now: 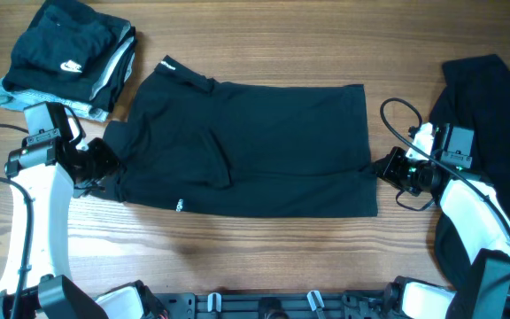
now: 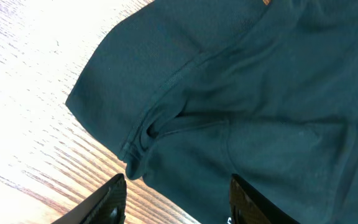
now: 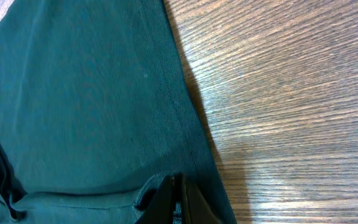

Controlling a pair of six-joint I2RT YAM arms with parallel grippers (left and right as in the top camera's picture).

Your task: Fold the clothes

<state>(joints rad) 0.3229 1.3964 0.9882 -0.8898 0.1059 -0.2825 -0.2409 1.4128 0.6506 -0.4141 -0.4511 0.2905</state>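
A black shirt (image 1: 255,146) lies spread flat in the middle of the table, partly folded, with a tiny white label near its front edge. My left gripper (image 1: 104,168) is open at the shirt's left edge; in the left wrist view its fingers (image 2: 176,202) straddle the bunched sleeve edge (image 2: 148,134). My right gripper (image 1: 386,167) is at the shirt's right edge. In the right wrist view its fingers (image 3: 179,202) are shut on the fabric's hem (image 3: 166,93).
A folded stack of clothes (image 1: 65,58) with a white swoosh logo on top sits at the back left. A loose black garment (image 1: 490,133) lies at the right edge. Bare wooden table (image 1: 397,53) shows around the shirt.
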